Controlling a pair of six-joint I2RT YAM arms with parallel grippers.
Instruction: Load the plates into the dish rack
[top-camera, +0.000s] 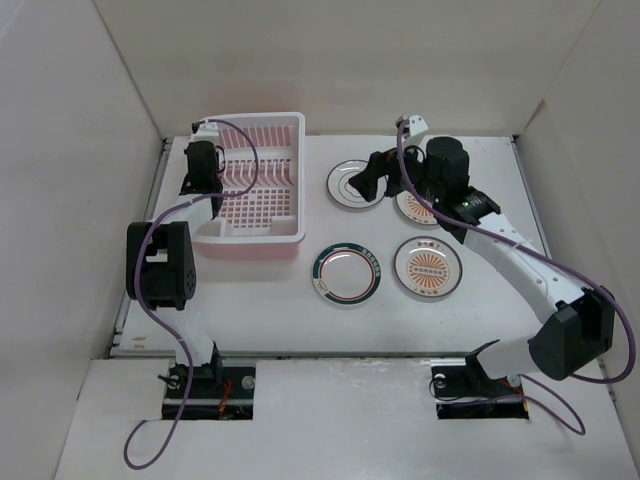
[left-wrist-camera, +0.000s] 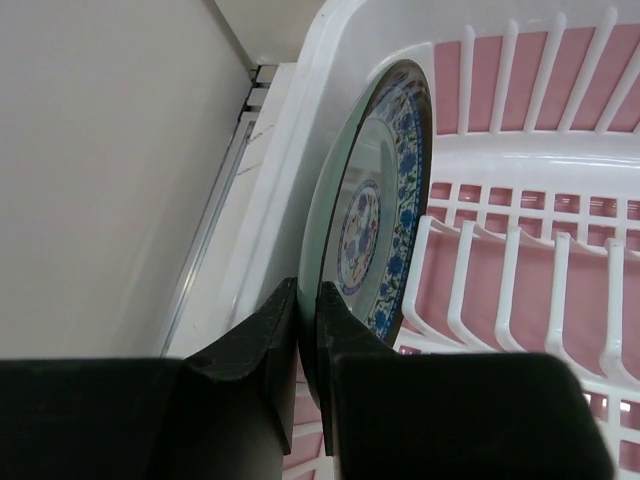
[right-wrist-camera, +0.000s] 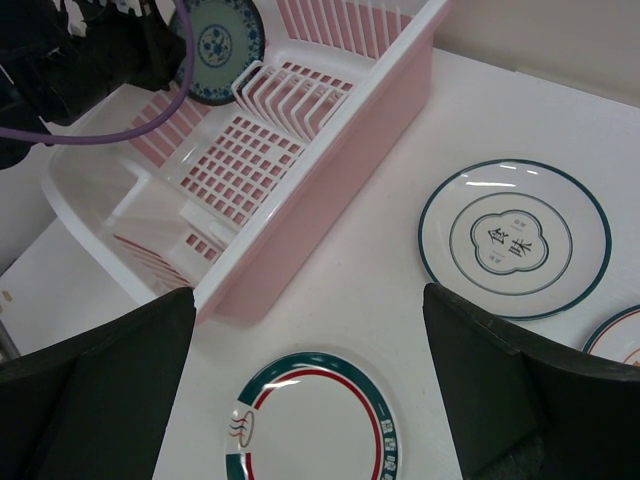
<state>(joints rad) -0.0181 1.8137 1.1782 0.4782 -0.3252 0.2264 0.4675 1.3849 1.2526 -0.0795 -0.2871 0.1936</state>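
Note:
The pink dish rack stands at the back left. My left gripper is inside its left end, shut on the rim of the small blue-flowered plate, which stands upright against the white tines. That plate also shows in the right wrist view. My right gripper is open and empty above the table, over the white plate with dark rings. The green-rimmed plate and two orange sunburst plates lie flat; the far one is partly under my right arm.
White walls close in the table on the left, back and right. The rack's left rim runs close to the left wall. In the right wrist view the green-rimmed plate lies just below the open gripper, the ringed plate to the right.

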